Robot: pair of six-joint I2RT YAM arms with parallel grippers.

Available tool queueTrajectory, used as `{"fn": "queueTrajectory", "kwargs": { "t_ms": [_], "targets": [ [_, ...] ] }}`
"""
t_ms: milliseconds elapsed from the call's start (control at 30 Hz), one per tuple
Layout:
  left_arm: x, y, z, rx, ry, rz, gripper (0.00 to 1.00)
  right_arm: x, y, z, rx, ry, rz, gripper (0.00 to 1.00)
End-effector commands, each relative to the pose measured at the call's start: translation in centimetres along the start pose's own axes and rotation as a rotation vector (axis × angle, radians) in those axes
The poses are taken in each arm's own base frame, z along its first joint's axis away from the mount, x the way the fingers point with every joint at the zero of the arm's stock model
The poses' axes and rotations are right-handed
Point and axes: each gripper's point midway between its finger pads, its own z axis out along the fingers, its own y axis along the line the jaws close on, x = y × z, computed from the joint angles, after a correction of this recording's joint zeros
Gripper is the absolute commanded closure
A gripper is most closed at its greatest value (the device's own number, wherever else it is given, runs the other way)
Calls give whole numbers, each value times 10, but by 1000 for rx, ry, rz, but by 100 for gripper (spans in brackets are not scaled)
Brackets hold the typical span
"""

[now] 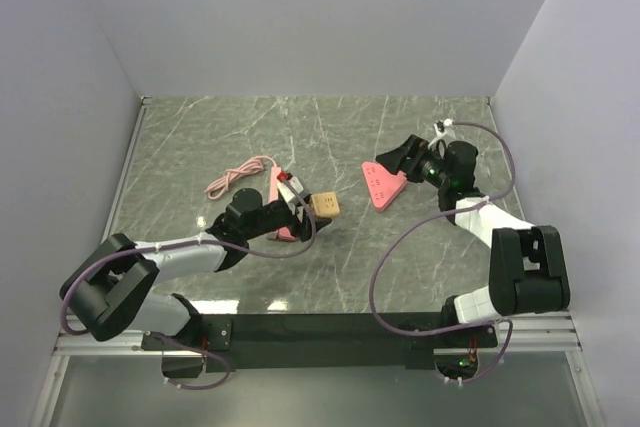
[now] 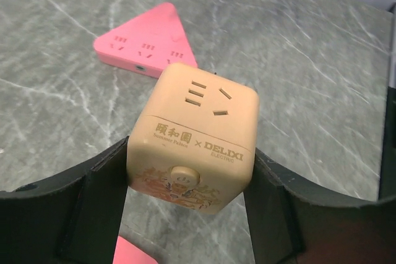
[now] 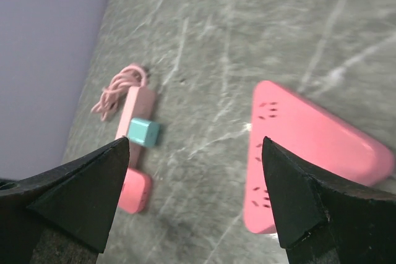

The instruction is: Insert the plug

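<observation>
Tan cube adapter (image 2: 192, 134) clamped in left fingers (image 2: 86, 214), pink triangular strip (image 2: 148, 44) beyond, right fingers (image 3: 297, 202) spread apart

Worktop (image 1: 200, 137): stone-patterned, smooth, low sheen. Cube (image 2: 195, 134): tan moulded plastic, satin finish, printed lettering on one face. Triangle (image 2: 148, 41): pink plastic, smooth, slight gloss. Left fingers (image 2: 99, 214): black, matt. Cable (image 1: 235, 179), towards the left edge: pink, possibly rubber-sheathed; view too coarse.
</observation>
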Motion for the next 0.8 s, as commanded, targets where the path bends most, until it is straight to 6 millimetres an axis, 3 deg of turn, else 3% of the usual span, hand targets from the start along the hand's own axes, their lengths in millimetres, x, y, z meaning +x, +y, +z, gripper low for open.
{"fn": "queueTrajectory", "kwargs": {
  "t_ms": [0, 133, 333, 600, 767],
  "targets": [
    [-29, -15, 4, 143, -27, 31, 100, -13, -17, 0, 16, -72, 21, 7],
    [-34, -13, 4, 192, -19, 24, 100, 3, -36, 2, 38, -53, 82, 9],
    [-39, -8, -1, 246, -17, 17, 100, 7, -73, -6, 174, -84, 115, 9],
    [-33, 1, 3, 207, 7, 7, 100, -1, -96, -22, 262, -154, 147, 9],
    [-35, 2, 1, 198, 4, 13, 100, 2, -104, -19, 295, -136, 182, 9]
  ]
}}
